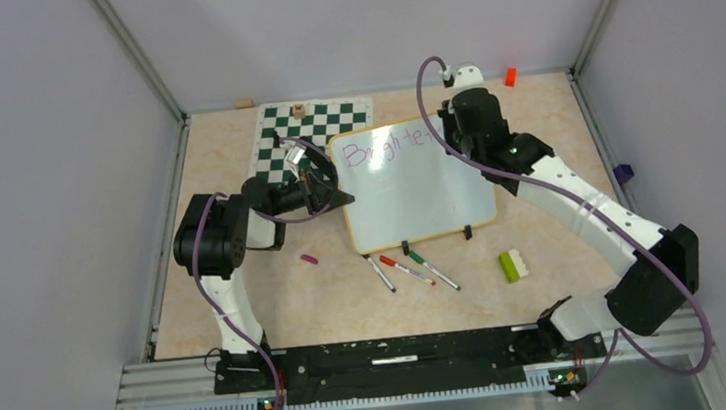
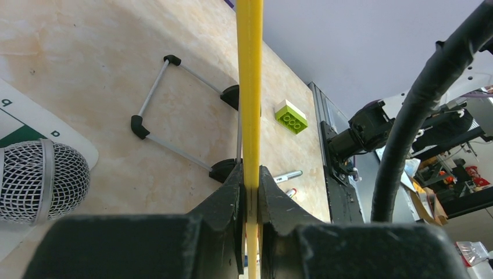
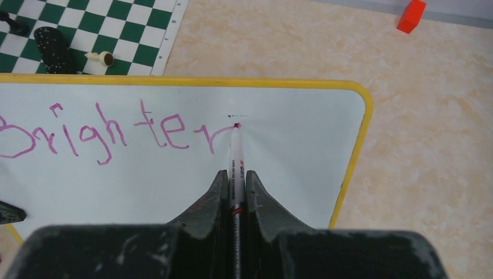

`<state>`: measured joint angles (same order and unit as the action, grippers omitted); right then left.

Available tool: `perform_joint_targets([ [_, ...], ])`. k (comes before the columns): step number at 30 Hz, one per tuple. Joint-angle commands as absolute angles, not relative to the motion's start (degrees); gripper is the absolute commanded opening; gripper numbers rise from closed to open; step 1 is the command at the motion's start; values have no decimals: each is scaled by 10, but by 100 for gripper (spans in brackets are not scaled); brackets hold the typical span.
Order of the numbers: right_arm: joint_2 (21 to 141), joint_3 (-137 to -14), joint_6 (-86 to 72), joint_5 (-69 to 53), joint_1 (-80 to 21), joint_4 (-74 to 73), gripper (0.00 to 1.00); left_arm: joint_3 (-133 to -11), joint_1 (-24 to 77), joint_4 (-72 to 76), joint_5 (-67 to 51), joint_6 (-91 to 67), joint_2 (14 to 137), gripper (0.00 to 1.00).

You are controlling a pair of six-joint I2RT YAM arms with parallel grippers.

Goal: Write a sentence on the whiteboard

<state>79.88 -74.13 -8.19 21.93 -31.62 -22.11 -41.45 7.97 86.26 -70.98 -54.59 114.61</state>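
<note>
The right gripper (image 3: pixel 236 177) is clamped on a purple marker (image 3: pixel 235 152), its tip touching the whiteboard (image 3: pixel 290 174) at mid-frame, just past the sentence (image 3: pixel 99 136), which so far reads "Brighter". The left gripper (image 2: pixel 250 177) pinches the yellow rim (image 2: pixel 250 87). If that pinch slips, the board could shift on the smooth beige tabletop (image 1: pixel 278 304) and strokes would smear or run off the nearby edge. Pale grey walls (image 1: pixel 37 196) enclose it all

The left end effector (image 1: pixel 343 199) clamps the left rim of the whiteboard (image 1: pixel 419 200). The right end effector (image 3: pixel 235 177) is over its far right corner, and its marker (image 3: pixel 235 151) touches the board just right of the sentence (image 3: pixel 99 135). The chess mat (image 1: pixel 351 118) lies behind the left end effector. The loose markers (image 1: pixel 410 269) and the brick (image 1: pixel 513 266) lie on the table nearer than both.
</note>
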Motion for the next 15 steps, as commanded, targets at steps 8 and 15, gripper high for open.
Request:
perform_joint_targets([
  [8,696,-705,-104,112,-309,-199,0,-433,80,889,-743,-537,1121,0],
  [15,667,-696,-106,100,-309,-216,0,-444,80,907,-745,-564,1121,0],
])
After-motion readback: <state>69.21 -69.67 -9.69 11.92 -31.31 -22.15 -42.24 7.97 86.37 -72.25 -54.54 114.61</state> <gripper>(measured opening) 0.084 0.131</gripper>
